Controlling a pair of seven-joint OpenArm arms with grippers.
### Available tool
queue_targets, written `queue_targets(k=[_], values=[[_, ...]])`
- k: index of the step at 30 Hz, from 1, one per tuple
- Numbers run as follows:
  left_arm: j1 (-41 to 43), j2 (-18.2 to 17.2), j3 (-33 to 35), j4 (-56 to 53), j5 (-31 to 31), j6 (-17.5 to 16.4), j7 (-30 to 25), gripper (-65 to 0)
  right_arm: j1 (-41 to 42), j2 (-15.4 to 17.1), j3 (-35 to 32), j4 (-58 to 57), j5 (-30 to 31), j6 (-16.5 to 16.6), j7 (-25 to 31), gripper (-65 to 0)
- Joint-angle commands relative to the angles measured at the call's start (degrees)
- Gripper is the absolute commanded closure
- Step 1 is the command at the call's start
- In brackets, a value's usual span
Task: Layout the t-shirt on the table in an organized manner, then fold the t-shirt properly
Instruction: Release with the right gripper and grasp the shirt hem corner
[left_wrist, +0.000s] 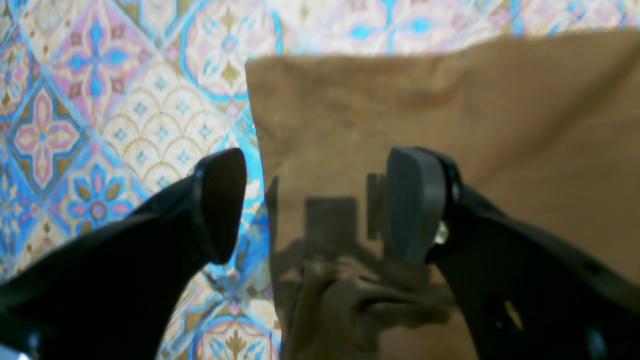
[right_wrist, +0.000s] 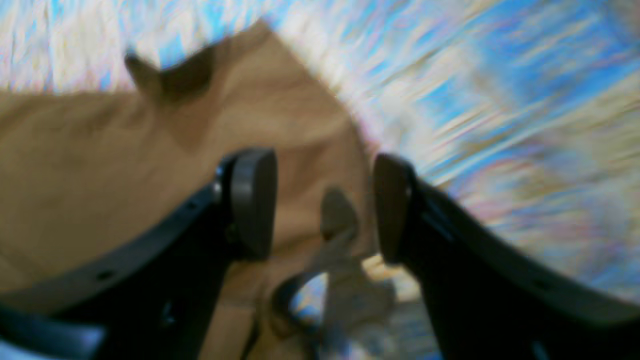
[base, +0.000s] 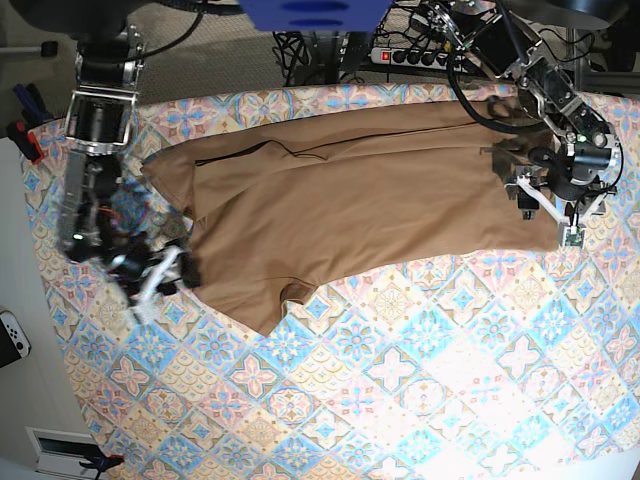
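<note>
**Mira:** Base view shows the t-shirt (base: 350, 200) spread wide across the upper half of the desk (base: 420, 390), from left to right. One sleeve hangs toward the lower left, a little bunched.

**Tomas:** And the tools?

**Mira:** The left tool (left_wrist: 315, 205) stands part open over a corner of the cloth, at the right end in the base view. It holds nothing. The right tool (right_wrist: 325, 205) is about half open at the sleeve edge, also with nothing between the jaws, though this picture is blurred.

**Tomas:** So what is good to do now?

**Mira:** I think each tool should pinch only its edge, then pull outward gently, so the wrinkles go flat. Both arms reach down steeply at opposite ends.
</note>
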Motion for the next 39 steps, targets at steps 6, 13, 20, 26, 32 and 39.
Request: queue_targets(k=[6,13,20,26,32,39], values=[[-0.75,-0.74,0.00,0.99,0.29,0.16,-1.01,-42.4,3.03,2.22,-4.36,-7.75,1.11,0.20,6.90,-30.4],[-0.75,-0.74,0.00,0.99,0.38,0.16,-1.01,-42.4,6.90,2.58,-9.89,-16.27,1.11,0.20,13.58,-30.4],[-0.75,-0.74,0.00,0.99,0.38,0.16,-1.01,-42.4,7.08,3.63,-11.83,-18.82,1.11,0.20,15.34,-30.4],[-0.66,-0.74,0.00,0.99,0.38,0.16,-1.01,-42.4,7.16,3.54,-11.74,-18.91,-1.26,0.20,15.43,-30.4],[-0.57,-0.74,0.00,0.99,0.38,0.16,-1.01,-42.4,7.16,3.37,-11.30,-18.91,-14.18,0.20,15.43,-30.4],[-0.57,-0.74,0.00,0.99,0.38,0.16,-1.01,-42.4,6.99,-0.15,-11.65,-18.56,-20.43,0.20,15.43,-20.4]])
